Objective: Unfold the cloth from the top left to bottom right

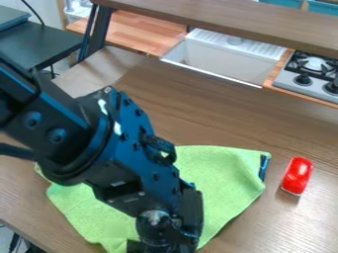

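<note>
A light green cloth (221, 178) lies on the wooden table in the lower middle, spread fairly flat, with a dark blue tag at its right corner. The arm comes in from the left and covers the cloth's middle. My gripper (161, 242) hangs low over the cloth's near part at the bottom edge of the view, and its fingertips are cut off there. The cloth beneath the gripper is hidden, so contact cannot be made out.
A red object (298, 175) stands on the table (297, 131) just right of the cloth. Behind are a white sink (224, 59), a stove (310, 74) at the right and a raised wooden shelf (224, 17) across the top.
</note>
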